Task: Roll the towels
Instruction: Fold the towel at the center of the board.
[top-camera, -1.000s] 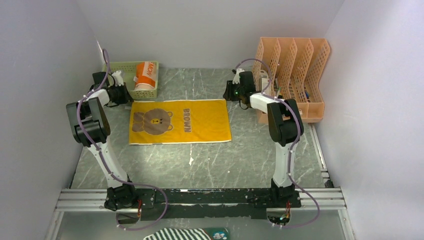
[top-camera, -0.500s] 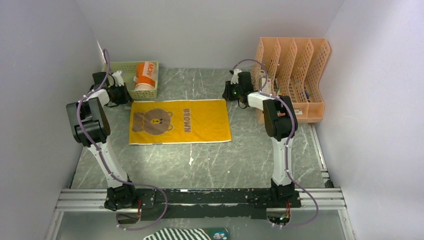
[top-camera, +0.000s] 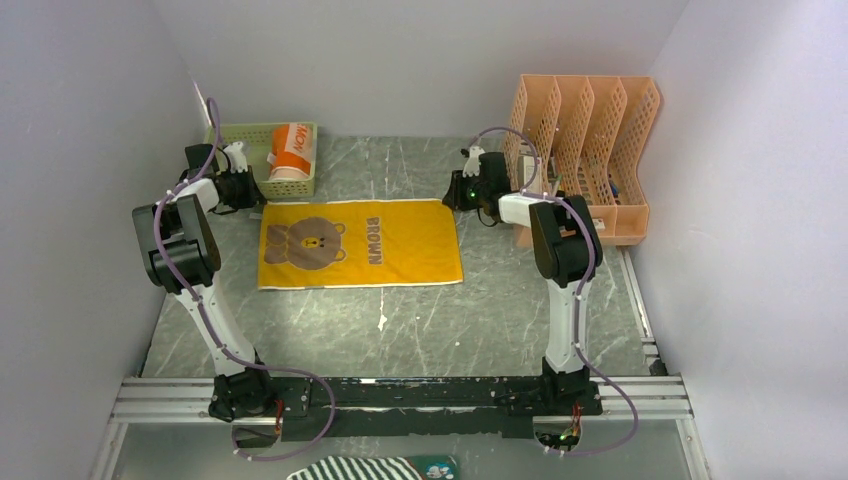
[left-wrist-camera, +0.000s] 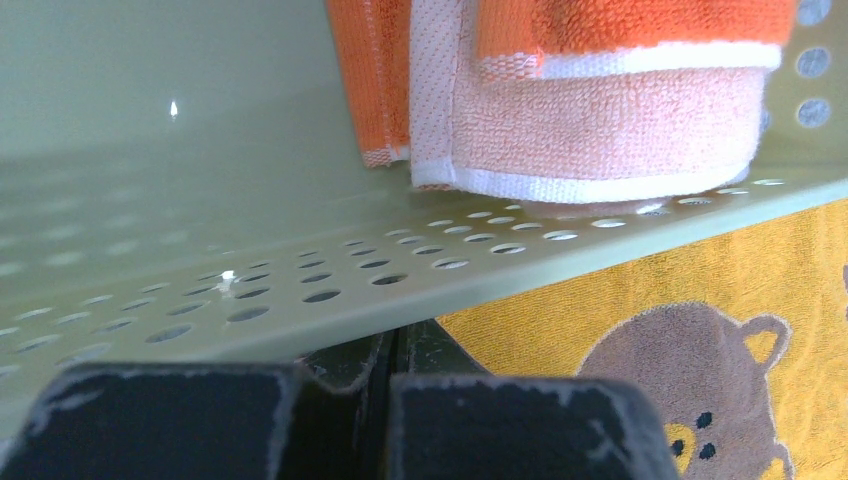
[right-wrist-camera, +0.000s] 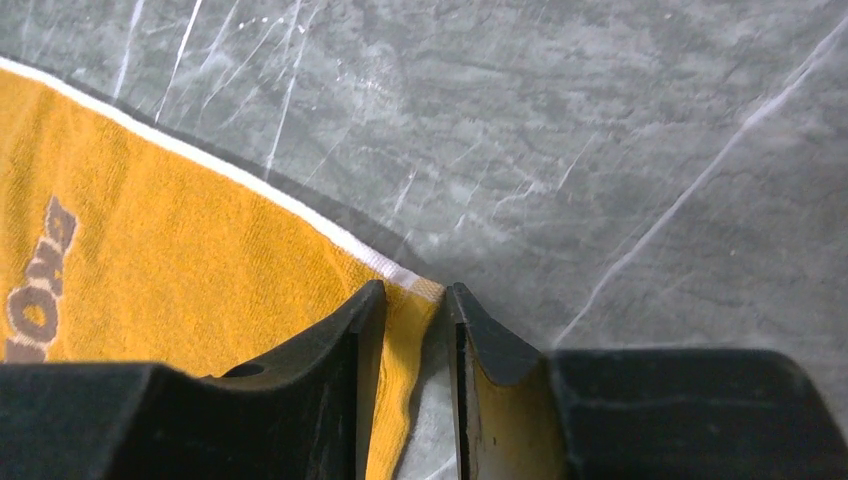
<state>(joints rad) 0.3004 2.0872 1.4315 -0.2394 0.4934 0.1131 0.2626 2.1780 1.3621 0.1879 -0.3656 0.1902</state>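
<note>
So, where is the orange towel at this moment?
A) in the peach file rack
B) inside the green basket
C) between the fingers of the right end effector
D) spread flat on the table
B: the top view shows the orange towel rolled up inside the green basket, while the yellow towel is the one lying spread out flat.

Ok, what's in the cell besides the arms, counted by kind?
Towels: 2, yellow towel flat, orange towel rolled
Baskets: 1, green basket
File racks: 1, peach file rack
Cloths: 1, striped cloth
Total: 5
</note>
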